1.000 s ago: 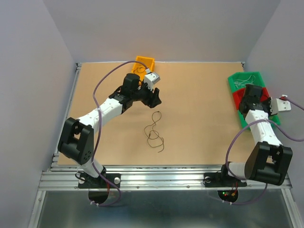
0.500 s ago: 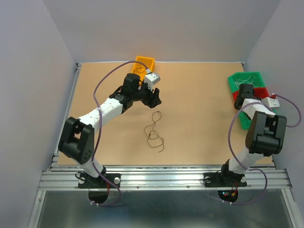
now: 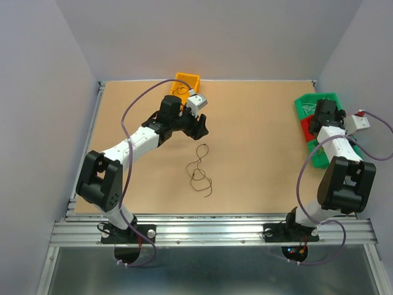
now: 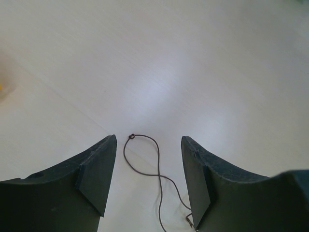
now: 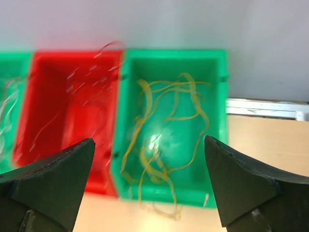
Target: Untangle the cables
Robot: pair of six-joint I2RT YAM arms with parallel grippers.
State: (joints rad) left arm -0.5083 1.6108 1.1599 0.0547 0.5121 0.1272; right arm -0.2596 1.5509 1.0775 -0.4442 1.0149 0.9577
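My left pincer (image 4: 148, 145): wide, empty; brown cable (image 4: 131, 137) lies ahead, between its fingers. My right pincer (image 5: 148, 140): wide, facing yellow cables (image 5: 145, 99) in green bin (image 5: 171, 55).

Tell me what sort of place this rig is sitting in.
Probably a lab test cell: plain grey walls box in a brown tabletop, an aluminium rail carries the arm bases, and small plastic bins hold cables.

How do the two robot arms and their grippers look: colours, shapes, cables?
The left arm and right arm have white links and bulky black joints. A thick purple cable loops along each. The left gripper and right gripper each have two dark, wedge-shaped fingers; a small white box sits at each wrist.
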